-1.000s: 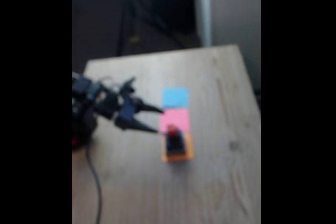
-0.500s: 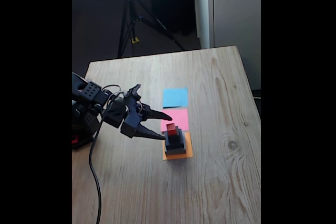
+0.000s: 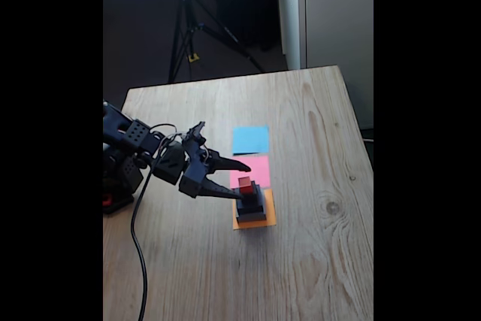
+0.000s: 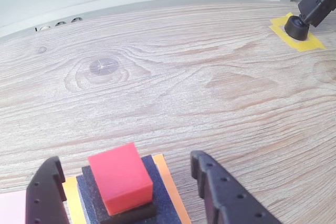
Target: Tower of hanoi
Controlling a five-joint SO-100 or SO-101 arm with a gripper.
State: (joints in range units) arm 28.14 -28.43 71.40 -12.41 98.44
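Block tower [image 3: 250, 202] stacked on orange paper square [image 3: 255, 222] on worktop [image 3: 301, 261], red cube [image 4: 121, 177] topmost, pincer [image 4: 126, 177] spread, fingers flanking cube, apparently no contact, pink square [image 3: 252, 168] just beside.

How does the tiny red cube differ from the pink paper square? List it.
The tiny red cube is a solid block; the pink paper square lies flat on the table. The cube tops the dark stack on orange paper; the pink square carries no block. The cube sits between the open gripper's fingers; the pink square lies beside. Both are square in outline.
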